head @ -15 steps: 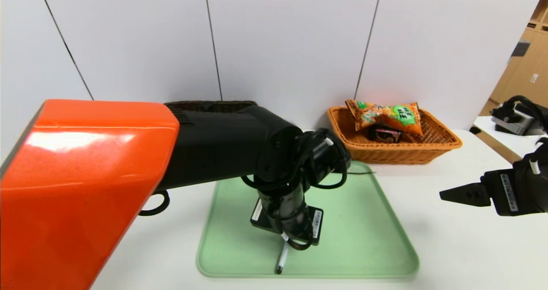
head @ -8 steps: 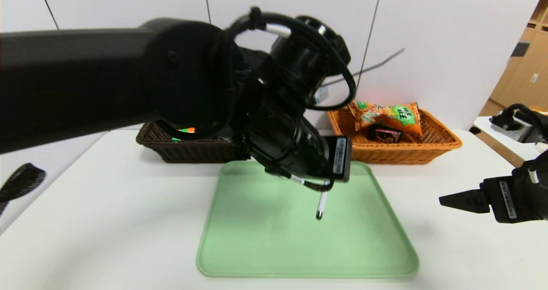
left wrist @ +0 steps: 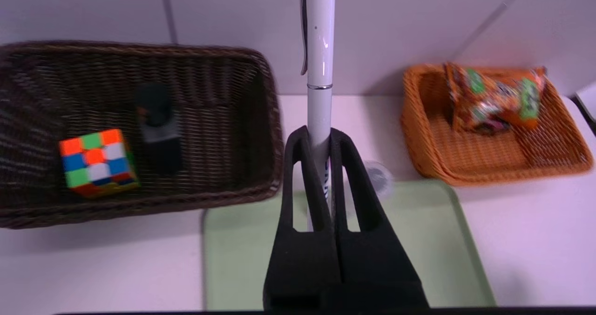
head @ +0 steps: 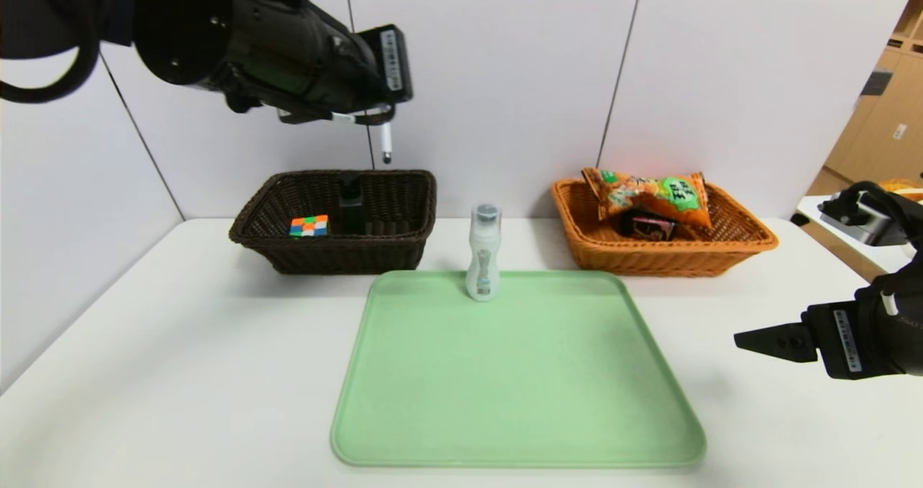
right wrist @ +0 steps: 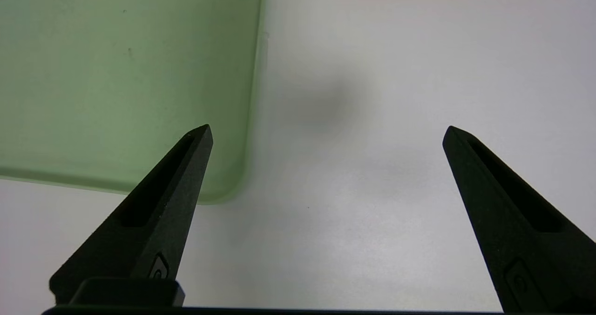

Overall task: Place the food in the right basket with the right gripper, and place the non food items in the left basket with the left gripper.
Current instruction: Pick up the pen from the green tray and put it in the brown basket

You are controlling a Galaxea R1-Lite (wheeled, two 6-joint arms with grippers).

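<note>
- While your left claw (head: 384, 124) pinches the pen (head: 386, 142) (long axis vertical), the dark basket (head: 274, 254) sits ahead and to the left.
- Your right claw (head: 757, 342) idles beside the tray (head: 519, 401), spread wide.

Matte black arms carry looped black cables, white barcode labels, and tapered, slotted black fingers (right wrist: 167, 203).

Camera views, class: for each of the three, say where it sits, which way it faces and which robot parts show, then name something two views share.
Head view: on the robot's head, facing forward and down at the white table; both arms show.
Left wrist view: on the raised left arm, facing down; left gripper shut on the white pen.
Right wrist view: low over the table; open right gripper.
Shared: the dark wicker basket in head and left wrist views.
</note>
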